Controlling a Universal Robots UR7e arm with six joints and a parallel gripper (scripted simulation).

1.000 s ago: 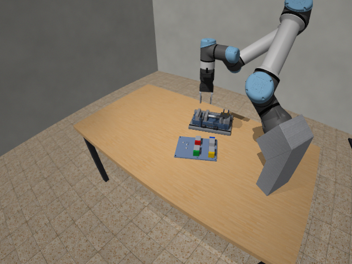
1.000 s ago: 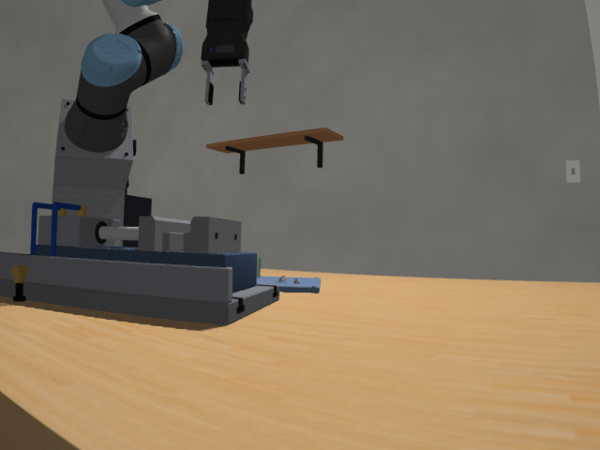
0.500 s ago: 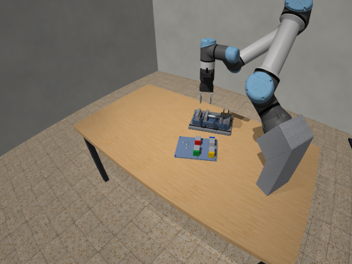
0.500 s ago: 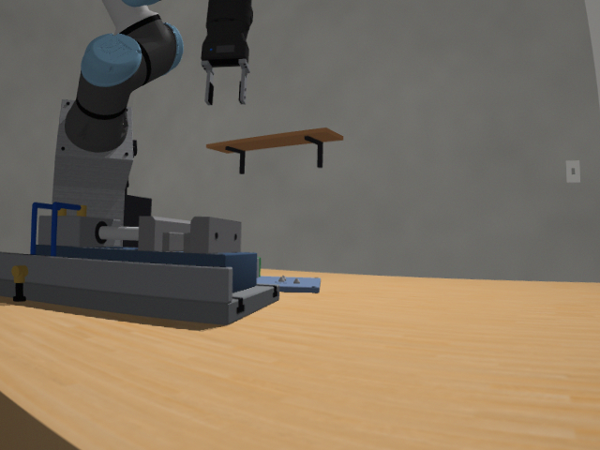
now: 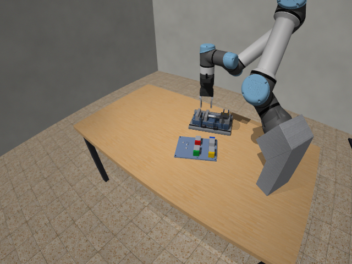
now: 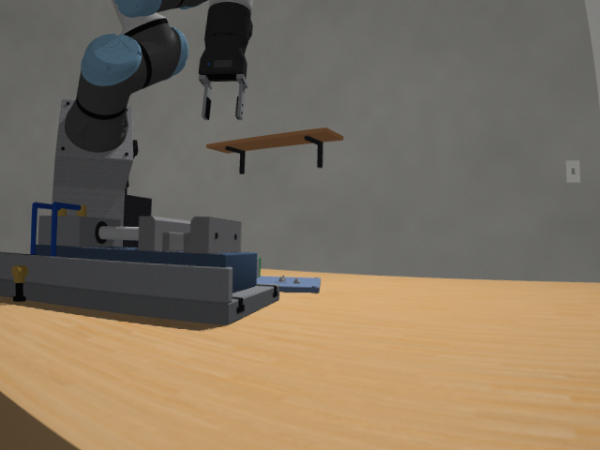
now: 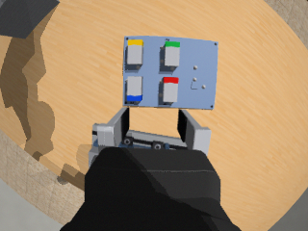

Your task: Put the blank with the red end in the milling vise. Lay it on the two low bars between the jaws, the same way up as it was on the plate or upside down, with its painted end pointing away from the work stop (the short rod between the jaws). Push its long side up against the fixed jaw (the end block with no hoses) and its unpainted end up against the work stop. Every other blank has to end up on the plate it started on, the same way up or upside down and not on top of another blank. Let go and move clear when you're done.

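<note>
The blank with the red end (image 5: pixel 197 140) lies on the blue plate (image 5: pixel 192 148), in the back row nearest the vise; it also shows in the wrist view (image 7: pixel 169 90). The milling vise (image 5: pixel 210 121) stands behind the plate on the table, with nothing between its jaws; in the low side view its fixed jaw (image 6: pixel 213 234) is at the right end. My gripper (image 5: pixel 205 105) hangs open and empty above the vise's left end, well clear of it in the low side view (image 6: pixel 223 106). Its fingers frame the vise in the wrist view (image 7: pixel 156 127).
Blanks with green (image 5: pixel 196 150), yellow (image 5: pixel 211 152) and blue (image 5: pixel 212 140) ends lie on the same plate. Small pegs (image 5: pixel 186 144) stand on the plate's left part. My grey arm base (image 5: pixel 282 153) stands at the table's right. A wall shelf (image 6: pixel 275 141) hangs behind.
</note>
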